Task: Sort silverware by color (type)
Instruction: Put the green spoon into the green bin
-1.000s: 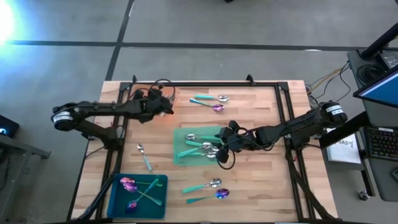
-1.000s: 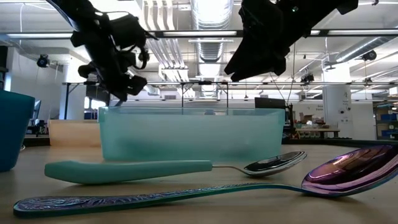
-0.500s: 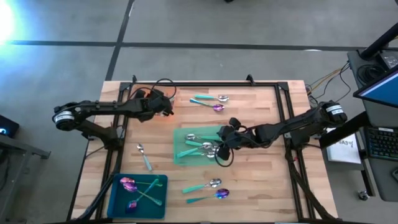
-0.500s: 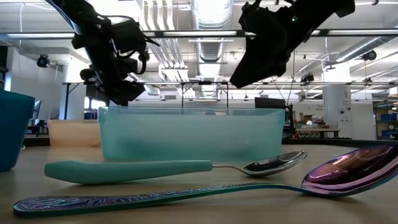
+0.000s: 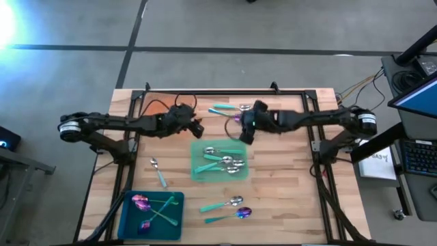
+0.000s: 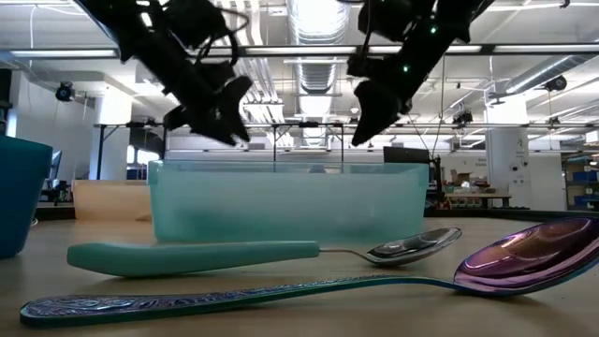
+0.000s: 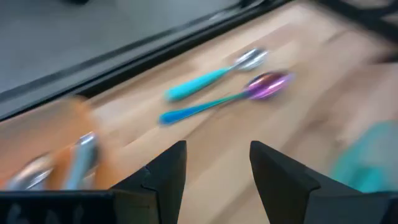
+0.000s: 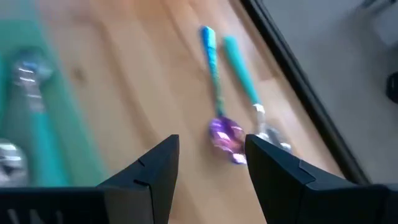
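A: Looking across the table [image 5: 287, 184], we count the silverware in several groups: a teal-handled silver spoon [image 5: 231, 108] and a purple-headed spoon [image 5: 232, 117] lie side by side at the far middle, a cluster fills the green tray [image 5: 196, 171] at the centre, one all-silver spoon [image 5: 158, 172] lies alone to the left, another mixed pair [image 5: 229, 208] sits near us, and a few purple-headed pieces rest in the teal bin [image 5: 127, 219] at the near left.

B: How do we judge they handle?

A: We reckon light, stiff and slick; the polished bowls would likely slide, so we would take the far purple-headed spoon across its handle, near the middle, where it is straight and narrow.

B: And our jaws?

A: Both stand released and hold nothing. Our right gripper [image 5: 246, 130] hovers just beside that far pair, and the right wrist view shows the purple head between its fingers [image 8: 273, 171]. Our left gripper [image 5: 196, 128] hangs left of the pair, above bare table.

B: What can we not make out?

A: Both wrist views are smeared. An orange patch [image 5: 158, 107] at the far left is partly covered by the left arm, and we cannot tell the silver pieces on it apart. The cluster in the tray overlaps, so its count stays uncertain.
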{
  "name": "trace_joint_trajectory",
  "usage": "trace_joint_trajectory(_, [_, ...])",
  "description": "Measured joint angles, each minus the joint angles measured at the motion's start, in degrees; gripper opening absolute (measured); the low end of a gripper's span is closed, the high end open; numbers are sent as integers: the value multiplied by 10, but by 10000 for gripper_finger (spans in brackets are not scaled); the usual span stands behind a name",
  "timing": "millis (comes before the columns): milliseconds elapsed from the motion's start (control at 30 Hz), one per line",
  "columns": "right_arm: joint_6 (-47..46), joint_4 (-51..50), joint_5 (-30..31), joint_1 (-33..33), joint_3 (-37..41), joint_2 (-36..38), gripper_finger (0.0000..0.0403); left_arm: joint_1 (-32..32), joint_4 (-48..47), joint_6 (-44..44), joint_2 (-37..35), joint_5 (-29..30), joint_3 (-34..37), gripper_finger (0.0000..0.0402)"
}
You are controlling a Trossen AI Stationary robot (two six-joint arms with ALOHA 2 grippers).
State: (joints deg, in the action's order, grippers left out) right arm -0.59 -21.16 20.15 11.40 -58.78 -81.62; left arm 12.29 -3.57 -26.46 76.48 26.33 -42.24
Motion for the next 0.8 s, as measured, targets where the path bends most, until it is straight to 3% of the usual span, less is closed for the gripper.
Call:
trace_joint_trajectory(300, [122, 27, -181, 125, -1, -17, 176, -96, 139, -9, 0, 1, -3, 157])
trace_joint_trajectory(600, [178, 90, -191, 172, -4, -100, 176, -165, 213, 21, 0, 59, -3, 157])
trace_joint_trajectory(800, [182, 93, -186, 203, -54, -170, 176, -174, 220, 32, 0, 62, -4, 157])
